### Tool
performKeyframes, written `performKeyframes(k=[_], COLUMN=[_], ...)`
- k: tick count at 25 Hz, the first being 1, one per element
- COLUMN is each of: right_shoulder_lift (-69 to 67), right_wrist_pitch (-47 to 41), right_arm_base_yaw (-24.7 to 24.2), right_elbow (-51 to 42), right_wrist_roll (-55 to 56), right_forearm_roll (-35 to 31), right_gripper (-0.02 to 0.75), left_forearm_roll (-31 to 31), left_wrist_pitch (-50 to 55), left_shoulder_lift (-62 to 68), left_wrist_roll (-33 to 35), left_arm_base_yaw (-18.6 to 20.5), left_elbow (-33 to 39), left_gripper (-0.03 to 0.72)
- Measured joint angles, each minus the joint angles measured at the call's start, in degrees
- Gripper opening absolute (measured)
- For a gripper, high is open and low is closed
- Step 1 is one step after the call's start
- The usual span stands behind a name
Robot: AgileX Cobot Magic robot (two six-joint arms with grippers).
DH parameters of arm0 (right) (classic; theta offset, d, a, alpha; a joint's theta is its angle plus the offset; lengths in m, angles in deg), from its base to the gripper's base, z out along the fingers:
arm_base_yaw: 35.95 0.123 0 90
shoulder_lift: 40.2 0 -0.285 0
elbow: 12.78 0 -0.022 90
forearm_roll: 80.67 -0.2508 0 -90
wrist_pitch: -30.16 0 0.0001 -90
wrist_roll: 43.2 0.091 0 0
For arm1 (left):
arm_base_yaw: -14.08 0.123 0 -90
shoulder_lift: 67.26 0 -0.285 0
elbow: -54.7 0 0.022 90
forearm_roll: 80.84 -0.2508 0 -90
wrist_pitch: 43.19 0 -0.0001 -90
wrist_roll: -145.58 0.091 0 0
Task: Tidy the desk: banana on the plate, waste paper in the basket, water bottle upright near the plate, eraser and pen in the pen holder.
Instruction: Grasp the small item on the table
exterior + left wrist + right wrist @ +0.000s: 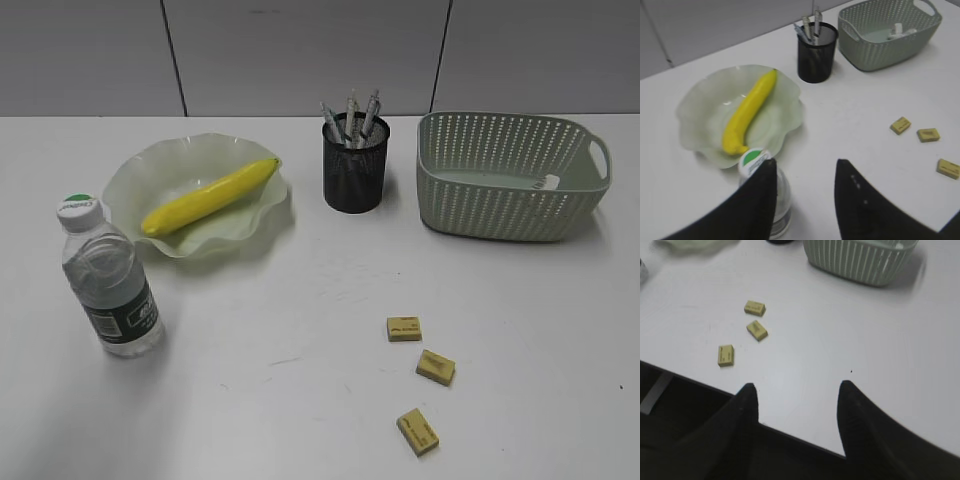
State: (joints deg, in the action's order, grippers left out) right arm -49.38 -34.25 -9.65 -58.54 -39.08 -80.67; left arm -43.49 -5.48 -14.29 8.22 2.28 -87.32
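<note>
The banana (210, 196) lies on the ruffled pale-green plate (255, 222) at the back left. The water bottle (108, 285) stands upright in front of the plate. The black mesh pen holder (355, 165) holds three pens (352, 117). A white scrap of waste paper (547, 182) lies in the sage-green basket (505, 178). Three tan erasers (404, 329) (436, 367) (418, 432) lie on the white desk (300, 330) at the front right. My left gripper (805, 167) is open, above and in front of the bottle (780, 200). My right gripper (796, 390) is open over the desk's front edge.
The erasers also show in the right wrist view (755, 308) (757, 330) (726, 355), left of and beyond my right gripper. The desk's front edge (790, 437) runs under the right fingers. A grey panelled wall stands behind the desk.
</note>
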Motion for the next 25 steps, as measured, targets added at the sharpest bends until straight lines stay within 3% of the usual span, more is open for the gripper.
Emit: performKeyframes(k=[2, 6, 10, 13, 16, 21, 25], right_shoulder_lift=[1.68, 1.82, 1.82, 1.82, 1.82, 1.82, 1.82], right_wrist_pitch=[-0.06, 1.61, 3.86, 4.39, 4.51, 4.58, 4.58], right_arm_base_yaw=[0.0, 0.0, 0.0, 0.0, 0.0, 0.0, 0.0], right_elbow=[0.0, -0.83, -2.28, -2.28, -2.28, -2.28, -2.28], right_wrist_roll=[0.0, 0.0, 0.05, 0.05, 0.05, 0.05, 0.05], right_forearm_roll=[0.0, 0.0, 0.0, 0.0, 0.0, 0.0, 0.0], right_gripper=[0.391, 0.344, 0.328, 0.321, 0.321, 0.319, 0.319], left_forearm_roll=[0.59, -2.83, -10.46, -15.92, -17.99, -19.08, -19.32], left_wrist_pitch=[-0.78, -4.96, -9.82, -9.44, -7.14, -3.25, -4.93], left_shoulder_lift=[8.55, 21.85, 35.52, 45.84, 54.91, 64.69, 67.95], left_wrist_roll=[1.91, 2.17, -3.85, -10.47, -14.96, -16.54, -18.99], left_arm_base_yaw=[-3.9, -17.71, -32.4, -40.15, -44.26, -46.96, -47.46], left_elbow=[-2.89, -9.11, -16.23, -22.33, -27.78, -32.99, -33.71], left_gripper=[0.295, 0.297, 0.297, 0.323, 0.405, 0.586, 0.613])
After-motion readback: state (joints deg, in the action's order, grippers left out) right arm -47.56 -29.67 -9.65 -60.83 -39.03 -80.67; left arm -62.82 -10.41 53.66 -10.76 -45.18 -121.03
